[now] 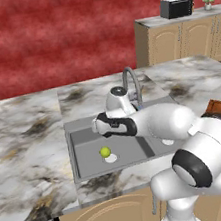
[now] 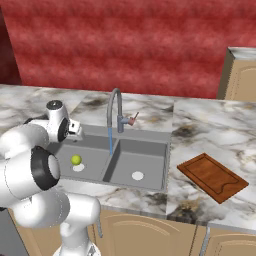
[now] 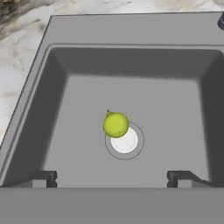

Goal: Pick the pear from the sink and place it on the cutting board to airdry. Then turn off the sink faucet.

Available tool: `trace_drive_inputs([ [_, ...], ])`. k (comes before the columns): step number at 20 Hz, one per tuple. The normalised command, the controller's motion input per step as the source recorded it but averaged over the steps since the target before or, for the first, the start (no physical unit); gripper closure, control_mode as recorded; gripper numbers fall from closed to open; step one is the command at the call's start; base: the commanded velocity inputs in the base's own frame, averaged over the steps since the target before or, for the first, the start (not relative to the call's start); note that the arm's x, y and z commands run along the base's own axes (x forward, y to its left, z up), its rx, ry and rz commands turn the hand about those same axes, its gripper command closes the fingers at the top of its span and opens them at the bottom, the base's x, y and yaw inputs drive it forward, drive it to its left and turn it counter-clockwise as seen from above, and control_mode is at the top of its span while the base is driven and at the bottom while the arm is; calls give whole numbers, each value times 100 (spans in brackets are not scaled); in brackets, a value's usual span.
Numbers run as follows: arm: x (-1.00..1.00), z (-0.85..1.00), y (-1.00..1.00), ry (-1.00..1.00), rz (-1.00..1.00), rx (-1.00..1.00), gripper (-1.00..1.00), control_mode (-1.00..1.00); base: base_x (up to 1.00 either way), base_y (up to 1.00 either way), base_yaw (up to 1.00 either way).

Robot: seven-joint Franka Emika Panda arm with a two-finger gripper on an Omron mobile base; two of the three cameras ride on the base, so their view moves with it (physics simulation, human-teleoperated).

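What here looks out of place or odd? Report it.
Two things. The pear lies in the left basin of the sink, partly over the drain. The sink faucet is running, a thin blue stream falling near the basin divider. Nothing looks spilled or damaged.

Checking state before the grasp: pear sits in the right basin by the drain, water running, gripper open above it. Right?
Not quite: the pear sits in the left basin of the sink, as the right base view shows. It lies by the drain, the faucet is running, and the gripper is open above it.
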Motion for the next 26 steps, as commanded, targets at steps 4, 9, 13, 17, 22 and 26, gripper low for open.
trace_drive_inputs([
  [4,6,-29,0,0,0,0,-100,-100,0,0,0],
  [9,6,-26,0,0,0,0,-100,-100,0,0,0],
  [13,11,-26,0,0,0,0,-100,-100,0,0,0],
  [17,15,-24,0,0,0,0,-100,-100,0,0,0],
  [22,14,-21,0,0,0,0,-100,-100,0,0,0],
  [26,12,-18,3,0,0,0,-100,-100,0,0,0],
])
